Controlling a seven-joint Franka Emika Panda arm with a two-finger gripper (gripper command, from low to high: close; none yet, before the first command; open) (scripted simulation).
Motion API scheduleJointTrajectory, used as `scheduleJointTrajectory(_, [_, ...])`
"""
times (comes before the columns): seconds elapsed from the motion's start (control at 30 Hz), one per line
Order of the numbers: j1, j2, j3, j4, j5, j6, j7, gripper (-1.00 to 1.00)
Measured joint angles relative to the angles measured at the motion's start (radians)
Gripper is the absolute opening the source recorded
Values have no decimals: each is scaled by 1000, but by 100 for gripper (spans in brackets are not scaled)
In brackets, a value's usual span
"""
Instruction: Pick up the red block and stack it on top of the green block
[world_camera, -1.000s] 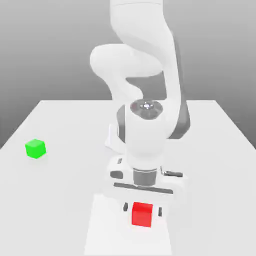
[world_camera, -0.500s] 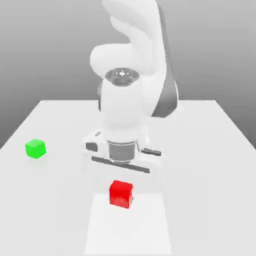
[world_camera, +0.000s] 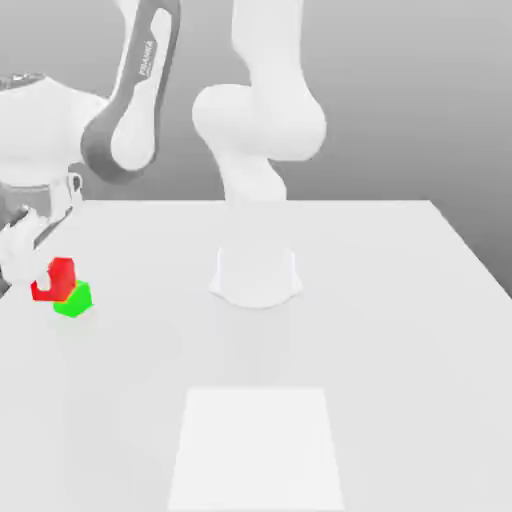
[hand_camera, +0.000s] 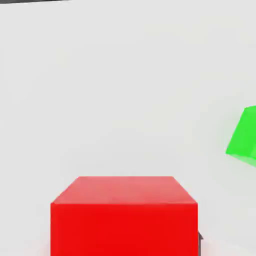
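The red block is up in the grasp of the pincer, which is clamped on it over toward the exterior view's left, by the green block. There the red one covers part of the green one, though whether they touch cannot be told from that side; in the hand view a stretch of table shows between the two, so the red block is probably off to one side and not squarely above its mark. The carrying seems done and the lining-up is the step in hand. The red block looks like a plain, stiff cube with matte faces, likely light and not very slippery, nothing that should crush or bend under a firm squeeze. The best hold is the one such a shape invites — two opposite upright faces, gripped near the middle, with the underside left free to meet the green top. It seems a shade bigger than the green block, so its edges may overhang a little, and centring will matter more than force. The next move calls for a small shift across, a turn to match the faces, then a gentle lowering; a low approach from the side could knock the green block — light too, most likely — out of place.
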Motion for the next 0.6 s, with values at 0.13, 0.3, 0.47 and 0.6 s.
scheduleJointTrajectory(0.13, [-104, -2, -78, -15, 6, 9, 56, -100])
scheduleJointTrajectory(0.3, [-71, 82, -104, -10, 96, 86, -1, -100])
scheduleJointTrajectory(0.47, [-33, 193, -102, -9, 243, 184, -103, -100])
scheduleJointTrajectory(0.6, [-45, 262, -64, -10, 355, 243, -182, 100])
